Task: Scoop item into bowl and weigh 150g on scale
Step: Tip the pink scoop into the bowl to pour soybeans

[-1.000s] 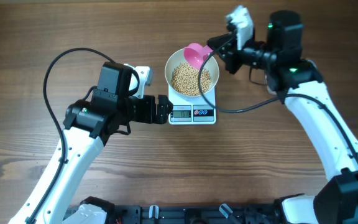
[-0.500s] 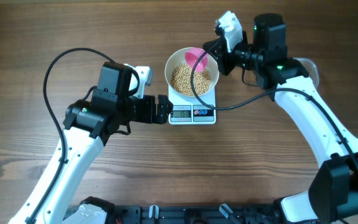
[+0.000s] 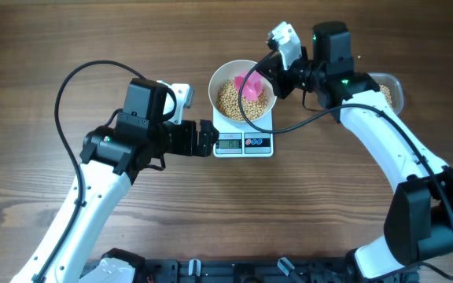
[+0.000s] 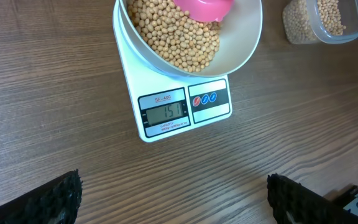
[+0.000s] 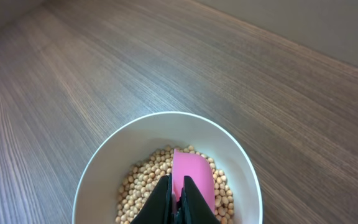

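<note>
Beans [image 3: 228, 101] and pink scoop [image 3: 250, 85] in bowl [image 3: 215, 83]

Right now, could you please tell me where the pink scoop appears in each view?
Overhead: pink scoop upper centre, over the beans.
Left wrist: scoop at the top edge, right of centre.
Right wrist: scoop at bottom centre.
Shared landmark: the white bowl around it.
</note>
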Tool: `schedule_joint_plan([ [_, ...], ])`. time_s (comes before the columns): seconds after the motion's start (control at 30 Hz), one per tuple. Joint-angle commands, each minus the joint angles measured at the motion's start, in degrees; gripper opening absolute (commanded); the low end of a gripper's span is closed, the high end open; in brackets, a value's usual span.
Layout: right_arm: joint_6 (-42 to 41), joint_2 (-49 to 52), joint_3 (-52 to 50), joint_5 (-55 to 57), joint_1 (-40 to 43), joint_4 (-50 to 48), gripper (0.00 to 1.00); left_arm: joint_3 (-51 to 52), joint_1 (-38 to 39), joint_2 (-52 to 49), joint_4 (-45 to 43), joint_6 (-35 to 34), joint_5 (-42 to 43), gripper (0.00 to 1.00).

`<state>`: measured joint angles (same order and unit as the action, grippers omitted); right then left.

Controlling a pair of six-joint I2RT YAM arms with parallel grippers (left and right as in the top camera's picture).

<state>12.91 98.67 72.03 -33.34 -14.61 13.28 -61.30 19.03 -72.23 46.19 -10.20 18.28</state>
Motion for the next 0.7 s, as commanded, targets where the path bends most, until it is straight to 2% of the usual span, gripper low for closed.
schedule_joint_plan([
  [0.0,0.63,0.57,-0.07,0.35,-0.44,1.40,0.04,0.39,0.24,-0.11,-0.15,0.92,0.70,1.00],
  [0.3,0.04,0.57,-0.07,0.31,-0.76,5.20,0.04,0.39,0.24,-0.11,-0.15,0.92,0.70,1.00],
  [0.67,-15.63,0.11,-0.04,0.33,0.00,-3.08,0.04,0.39,0.24,-0.11,-0.15,0.92,0.70,1.00],
])
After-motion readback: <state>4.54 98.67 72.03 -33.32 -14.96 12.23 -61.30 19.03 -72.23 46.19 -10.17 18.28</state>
